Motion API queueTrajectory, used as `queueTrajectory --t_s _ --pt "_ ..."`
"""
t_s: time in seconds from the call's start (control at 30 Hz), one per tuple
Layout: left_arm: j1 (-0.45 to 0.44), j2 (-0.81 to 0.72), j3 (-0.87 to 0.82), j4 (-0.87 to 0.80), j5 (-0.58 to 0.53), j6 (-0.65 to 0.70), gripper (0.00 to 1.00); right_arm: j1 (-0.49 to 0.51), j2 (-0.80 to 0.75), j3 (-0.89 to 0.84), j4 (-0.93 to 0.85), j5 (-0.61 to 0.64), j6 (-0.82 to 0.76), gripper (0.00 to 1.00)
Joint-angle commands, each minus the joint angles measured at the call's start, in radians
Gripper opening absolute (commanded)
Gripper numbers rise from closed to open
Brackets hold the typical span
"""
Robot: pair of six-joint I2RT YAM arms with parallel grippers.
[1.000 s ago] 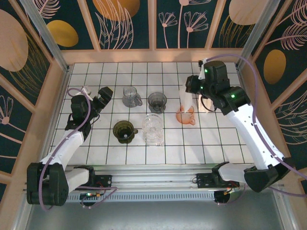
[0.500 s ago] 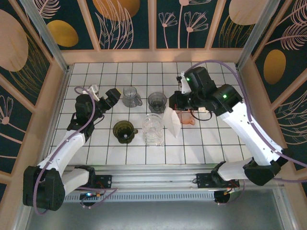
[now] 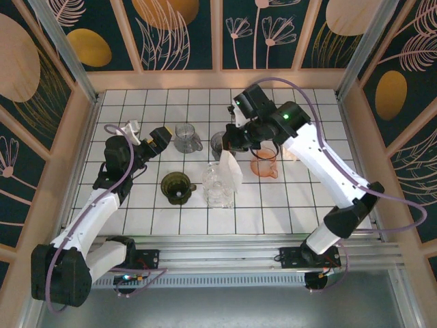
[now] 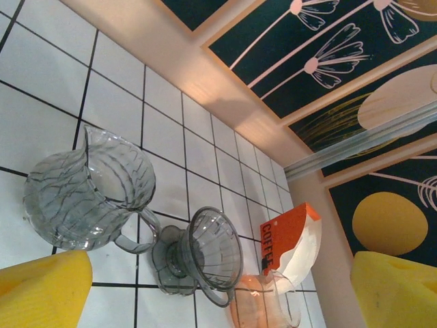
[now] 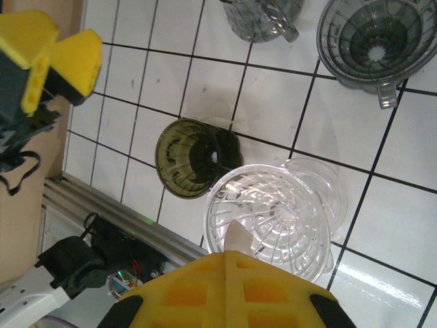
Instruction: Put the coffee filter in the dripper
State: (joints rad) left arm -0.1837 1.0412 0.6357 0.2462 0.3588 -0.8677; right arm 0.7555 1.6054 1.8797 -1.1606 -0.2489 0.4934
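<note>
The right arm [image 3: 321,157] has swung further left since half a second ago, carrying the white paper filter [image 3: 231,172] from just right of the clear glass dripper [image 3: 217,184] to over its right rim. The left arm [image 3: 102,191] has barely shifted.

The white tiled table [image 3: 287,205] carries everything. The clear glass dripper stands near its middle. The right gripper [image 3: 231,147] hangs just behind that dripper, clamped on the top edge of the filter, which hangs down as a folded cone. In the right wrist view the filter's white tip [image 5: 235,239] pokes out from the yellow pads [image 5: 205,294] above the ribbed bowl of the clear dripper [image 5: 273,215]; whether paper touches glass cannot be told.

The left gripper [image 3: 162,137] hovers well to the left and behind the clear dripper, its yellow fingertips [image 4: 41,294] spread wide with nothing between them.

A grey glass pitcher [image 3: 186,138] sits behind and left of the clear dripper, and a smoky grey dripper [image 3: 222,145] right behind it. An orange glass pitcher [image 3: 264,164] stands to its right, with an orange-and-white box marked COFFEE [image 4: 290,239] behind that. A dark green dripper [image 3: 176,186] sits just to the left.
</note>
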Motion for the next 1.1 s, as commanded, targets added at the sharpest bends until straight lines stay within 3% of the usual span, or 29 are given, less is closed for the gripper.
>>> queueTrajectory --t_s 0.0,0.33,0.77,0.9,1.07 --pt "-0.006 -0.018 -0.013 -0.001 0.011 0.026 0.97 0.009 0.056 0.07 -0.062 0.003 -0.039 0.0" --pt "-0.006 -0.015 -0.031 0.034 0.03 0.019 0.97 0.042 0.2 0.145 -0.067 0.036 -0.075 0.0" --pt "-0.007 -0.013 -0.04 0.05 0.046 0.015 0.97 0.096 0.286 0.099 0.029 0.061 -0.102 0.0" --pt "-0.008 -0.015 -0.041 0.05 0.049 0.015 0.97 0.102 0.272 0.036 0.067 0.062 -0.1 0.05" --pt "-0.008 -0.01 -0.037 0.05 0.053 0.016 0.98 0.104 0.249 -0.004 0.094 0.075 -0.098 0.27"
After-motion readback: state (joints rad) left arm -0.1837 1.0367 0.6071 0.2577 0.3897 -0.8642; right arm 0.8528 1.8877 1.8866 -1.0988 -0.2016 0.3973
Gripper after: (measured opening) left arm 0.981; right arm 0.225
